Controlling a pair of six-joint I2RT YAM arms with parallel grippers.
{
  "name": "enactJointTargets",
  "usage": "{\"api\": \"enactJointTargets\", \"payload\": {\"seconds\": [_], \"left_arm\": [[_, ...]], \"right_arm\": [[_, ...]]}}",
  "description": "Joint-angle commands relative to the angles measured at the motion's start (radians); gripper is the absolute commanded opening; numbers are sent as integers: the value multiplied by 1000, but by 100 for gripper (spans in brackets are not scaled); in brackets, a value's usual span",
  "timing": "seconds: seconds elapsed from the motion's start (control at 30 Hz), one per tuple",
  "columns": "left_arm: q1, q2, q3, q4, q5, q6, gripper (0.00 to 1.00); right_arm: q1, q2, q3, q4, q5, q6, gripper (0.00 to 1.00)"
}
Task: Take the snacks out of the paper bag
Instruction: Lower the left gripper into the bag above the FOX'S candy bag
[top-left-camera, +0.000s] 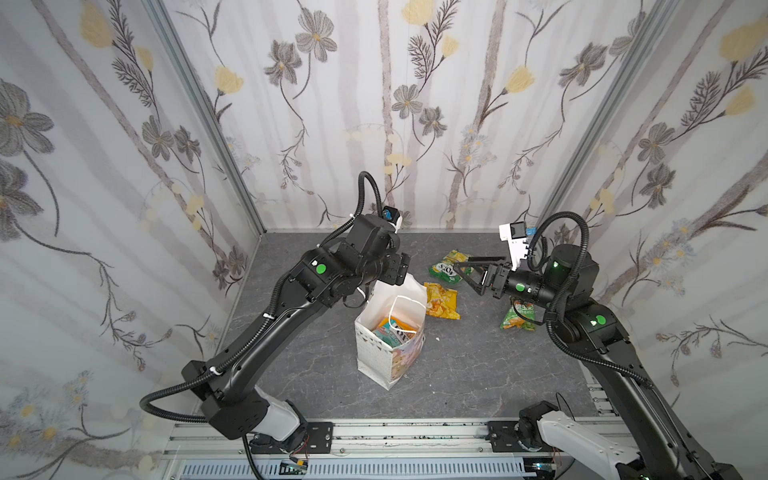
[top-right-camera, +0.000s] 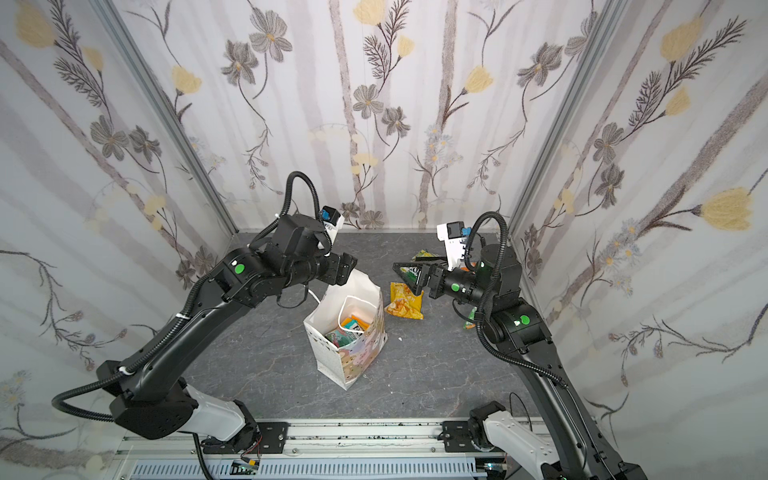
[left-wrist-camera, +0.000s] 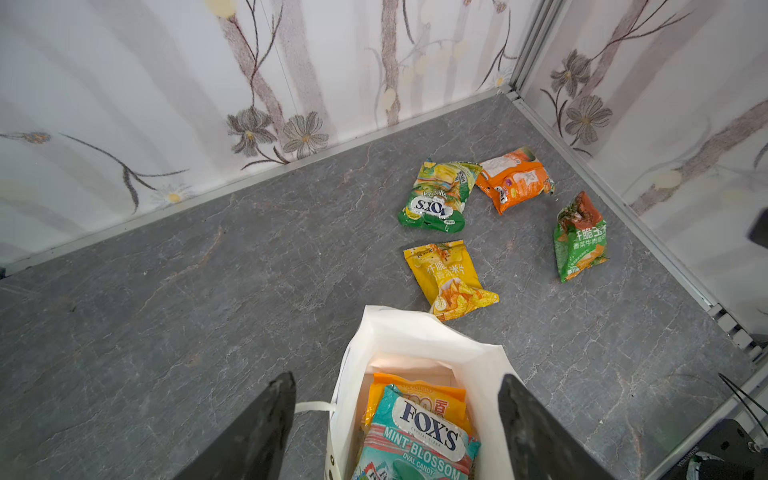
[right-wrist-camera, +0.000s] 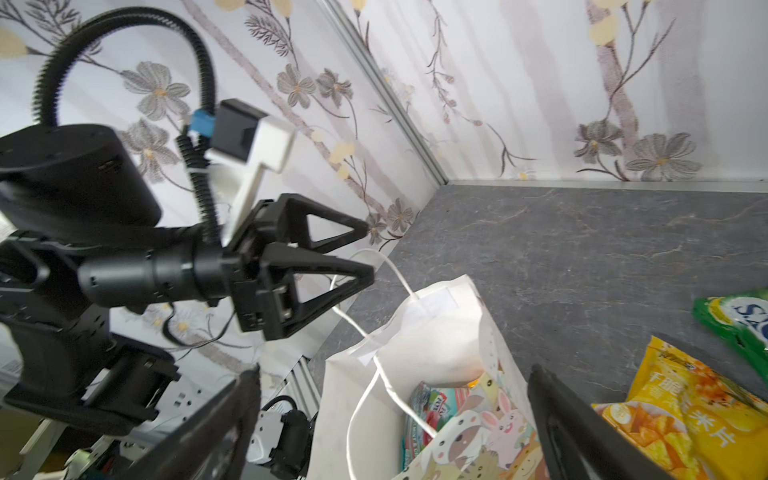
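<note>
The white paper bag (top-left-camera: 370, 353) (top-right-camera: 322, 349) stands upright mid-table, mouth open. Inside it lie a white-teal FOX'S packet (left-wrist-camera: 419, 440) and an orange-yellow packet (left-wrist-camera: 415, 390) behind it. Other snacks lie on the table beyond the bag: a green-yellow one (left-wrist-camera: 440, 195), an orange one (left-wrist-camera: 513, 178), a green-orange one (left-wrist-camera: 579, 239) and a yellow one (left-wrist-camera: 449, 278). My left gripper (left-wrist-camera: 397, 378) (right-wrist-camera: 369, 251) hangs open over the bag's far rim, its fingers either side of the mouth. My right gripper (top-left-camera: 465, 277) (right-wrist-camera: 395, 370) is open and empty, above the loose packets, pointing at the bag.
One white cord handle (right-wrist-camera: 399, 274) loops out of the bag beside the left gripper's fingers. Flowered walls (top-left-camera: 124, 166) close in the grey table (top-left-camera: 457, 374) on three sides. A metal rail (top-left-camera: 415, 436) runs along the front edge.
</note>
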Motion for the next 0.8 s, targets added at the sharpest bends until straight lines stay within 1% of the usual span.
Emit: {"api": "enactJointTargets", "payload": {"seconds": [0.0,0.07,0.13,0.2,0.5,0.77], "left_arm": [[3,55,46,-91,15,-36,74],[4,84,53,-106,37,-41,71],[8,106,39,-108,57,-42,68],[8,120,17,-108,78,-41,66],[10,97,-133,-54,200,-64,60],[9,83,-196,-58,313,-58,61]], "right_arm": [[35,0,29,-95,-32,-30,99],[55,0,45,-134,-14,-46,99],[60,-6,57,-169,45,-50,99],[62,-17,58,-185,71,-55,99],[66,-15,55,-185,82,-42,99],[70,-5,57,-179,81,-40,99]]}}
